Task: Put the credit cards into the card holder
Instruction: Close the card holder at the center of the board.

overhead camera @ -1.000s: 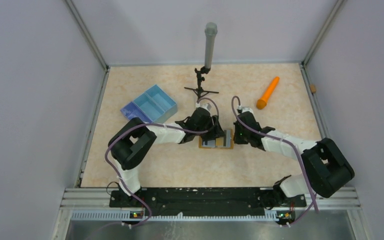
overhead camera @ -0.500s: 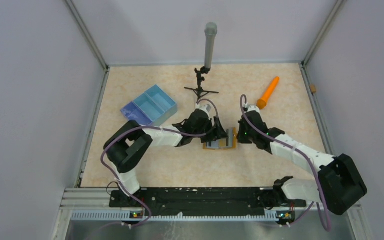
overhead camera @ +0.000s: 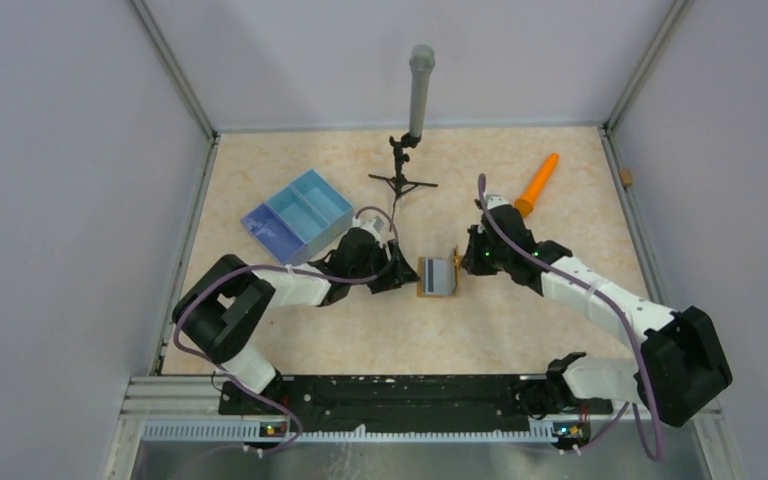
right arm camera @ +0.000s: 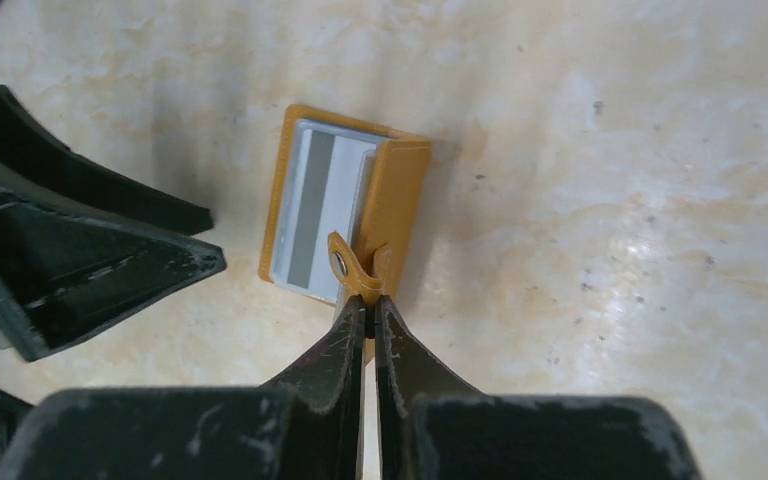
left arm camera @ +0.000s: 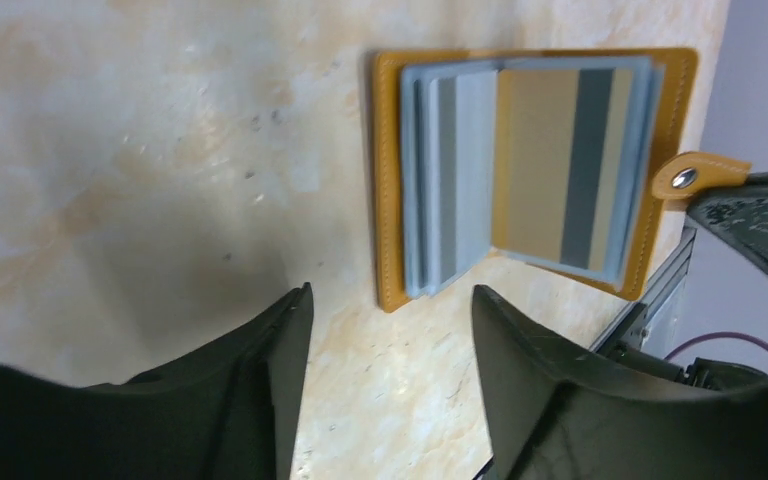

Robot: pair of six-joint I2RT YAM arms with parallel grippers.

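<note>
Credit cards [left arm camera: 560, 165], thin grey-and-tan striped rectangles, are lodged just ahead of the parted, empty left pincer [left arm camera: 390, 295] inside the mustard-orange folding card holder [left arm camera: 386, 180], being folded shut by its snap tab [right arm camera: 352, 268], pinched in the closed right pincer [right arm camera: 370, 305].

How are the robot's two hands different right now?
The left hand is open and holds nothing; the right hand is pinched shut. The left hand sits just off the card holder, not touching it; the right hand grips its snap tab, holding one flap up. Both are black and point at the card holder.
</note>
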